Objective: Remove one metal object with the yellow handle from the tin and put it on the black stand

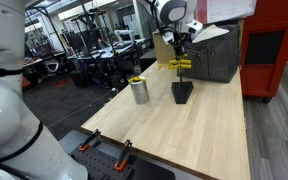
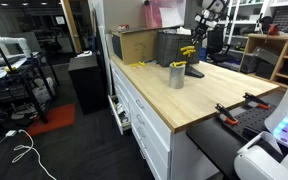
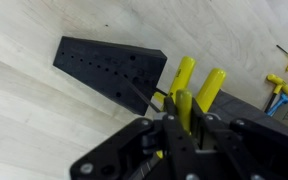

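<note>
Pale wooden boards form the bench (image 1: 194, 135), set in a cluttered workshop with chairs and equipment behind it. Near its middle stands the black stand (image 1: 182, 92), a low wedge; in the wrist view its sloped face shows rows of small holes. Directly above the black stand hangs the arm (image 1: 169, 13), and its fingers (image 3: 167, 135) are clamped on the yellow-handled tool (image 1: 179, 65), whose handle sits well above the stand's sloped top in both exterior views. In the wrist view the handle shows as one yellow bar between the fingers, with two more yellow bars beyond it, and a thin dark shaft runs from the fingers toward the stand; whether its tip touches the stand cannot be told. The tin (image 1: 139, 90) stands upright on the bench beside the black stand, apart from it, with something yellow at its rim. Behind the black stand sits a large grey box (image 1: 212, 55), and a red cabinet (image 1: 274, 45) stands to the right of it in the first exterior view. More yellow handles (image 3: 279, 90) show at the wrist view's right edge, off to the side of the black stand, lying loose on the bench.
</note>
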`<state>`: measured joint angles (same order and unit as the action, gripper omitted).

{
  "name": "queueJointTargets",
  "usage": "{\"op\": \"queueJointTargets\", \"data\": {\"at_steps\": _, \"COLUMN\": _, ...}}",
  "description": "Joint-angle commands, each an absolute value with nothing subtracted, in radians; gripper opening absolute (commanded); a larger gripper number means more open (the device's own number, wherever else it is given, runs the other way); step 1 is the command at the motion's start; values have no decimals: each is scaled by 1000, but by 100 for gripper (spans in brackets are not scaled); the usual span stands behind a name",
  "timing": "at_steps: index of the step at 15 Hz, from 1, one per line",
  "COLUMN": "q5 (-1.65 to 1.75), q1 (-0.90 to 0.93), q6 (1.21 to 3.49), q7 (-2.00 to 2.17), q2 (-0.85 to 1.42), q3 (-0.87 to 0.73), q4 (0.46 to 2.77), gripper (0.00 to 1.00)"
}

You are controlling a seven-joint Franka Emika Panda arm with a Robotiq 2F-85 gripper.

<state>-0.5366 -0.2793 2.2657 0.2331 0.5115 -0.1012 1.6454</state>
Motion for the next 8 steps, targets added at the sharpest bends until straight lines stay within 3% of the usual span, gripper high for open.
{"op": "queueJointTargets", "data": {"at_steps": 1, "q5": -531, "q1": -285, "q6": 2258, "q7": 233, "q2": 521, "q3": -102, "q4": 1619, "gripper": 4}}
{"op": "queueJointTargets", "data": {"at_steps": 8, "q5": -526, "q1": -282, "q6": 2273, "q7": 231, "q2": 520, "q3": -103, "q4": 1621, "gripper": 4}}
